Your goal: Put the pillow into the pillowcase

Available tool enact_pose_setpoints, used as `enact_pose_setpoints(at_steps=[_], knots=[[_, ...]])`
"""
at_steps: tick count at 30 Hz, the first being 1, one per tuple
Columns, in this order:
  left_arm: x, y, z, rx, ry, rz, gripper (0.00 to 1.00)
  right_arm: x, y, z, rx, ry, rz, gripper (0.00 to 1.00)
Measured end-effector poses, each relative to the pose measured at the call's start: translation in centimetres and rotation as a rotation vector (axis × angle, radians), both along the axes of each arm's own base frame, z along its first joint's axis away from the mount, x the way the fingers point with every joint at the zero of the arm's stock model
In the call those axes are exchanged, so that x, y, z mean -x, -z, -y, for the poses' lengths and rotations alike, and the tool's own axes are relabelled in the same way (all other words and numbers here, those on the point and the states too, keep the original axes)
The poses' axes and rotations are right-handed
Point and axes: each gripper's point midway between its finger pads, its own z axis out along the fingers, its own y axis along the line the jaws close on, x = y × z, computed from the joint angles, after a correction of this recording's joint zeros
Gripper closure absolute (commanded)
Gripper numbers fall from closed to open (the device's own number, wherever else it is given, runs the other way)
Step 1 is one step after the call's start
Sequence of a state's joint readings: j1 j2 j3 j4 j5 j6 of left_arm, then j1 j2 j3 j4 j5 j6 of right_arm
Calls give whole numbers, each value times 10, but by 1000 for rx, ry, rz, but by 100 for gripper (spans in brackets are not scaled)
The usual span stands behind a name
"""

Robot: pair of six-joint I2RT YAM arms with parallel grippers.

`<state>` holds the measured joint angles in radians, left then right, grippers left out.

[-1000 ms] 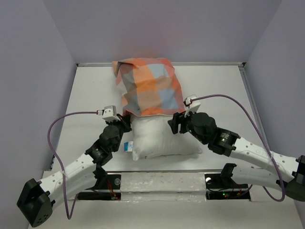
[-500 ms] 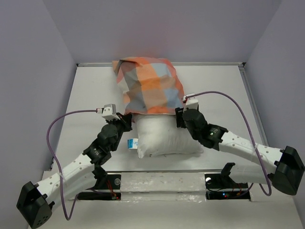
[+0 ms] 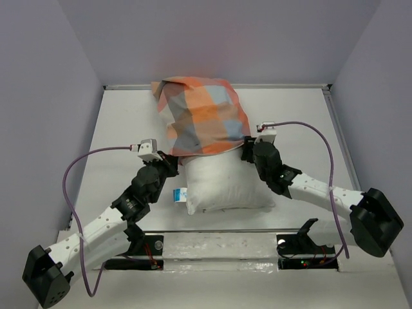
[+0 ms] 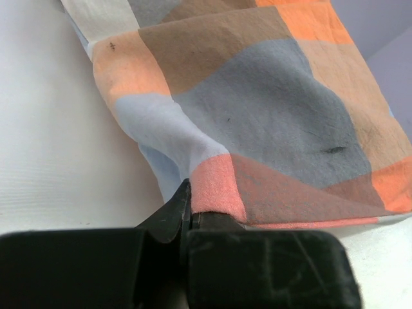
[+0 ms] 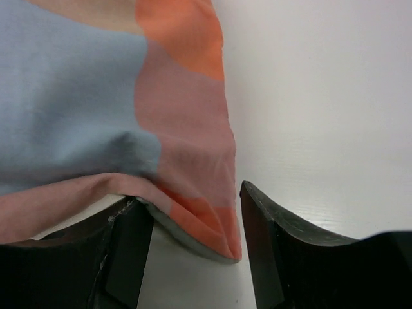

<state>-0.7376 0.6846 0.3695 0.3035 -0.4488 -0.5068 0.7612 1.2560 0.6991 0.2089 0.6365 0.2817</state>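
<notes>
Pillow half inside pillowcase on desk; left gripper pinches the hem, right gripper spread astride the hem's other corner.

White table: pillow lies flat at centre, 6 o'clock end bare. Checked pillowcase overlaps its 12 o'clock end and reaches toward the table's 12 o'clock edge.

table: matte white flat table, thin pale raised rim along far edge | walls: plain pale lavender walls left, back, right | light: soft, even
</notes>
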Motion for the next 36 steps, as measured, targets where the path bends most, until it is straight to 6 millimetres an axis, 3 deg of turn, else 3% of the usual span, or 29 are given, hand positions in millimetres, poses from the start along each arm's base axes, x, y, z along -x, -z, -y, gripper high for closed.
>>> enact_pose_setpoints(at_steps=[4,10,15,18,24,27,29,34,36], knots=[[-1,-7,1,8,1,10,100,3,21,18,-46,19,3,45],[-1,-6,1,3,1,7,100,12,39,26,-109,41,6,54],[-1,-5,1,-1,1,5,100,9,48,39,-146,58,-1,49],[-1,-4,1,-3,2,3,100,4,56,30,-163,8,-19,48],[-2,-5,0,-3,-3,3,100,1,78,6,-216,-96,-79,54],[-2,-5,0,-3,-3,3,100,-2,81,0,-247,-120,-85,71],[-2,-6,0,-1,-2,5,100,-4,84,-3,-272,-135,-91,97],[0,-12,-2,9,2,15,100,-6,93,-12,-328,-197,-124,100],[2,-18,-1,9,10,16,100,0,85,-15,-338,-226,-131,100]])
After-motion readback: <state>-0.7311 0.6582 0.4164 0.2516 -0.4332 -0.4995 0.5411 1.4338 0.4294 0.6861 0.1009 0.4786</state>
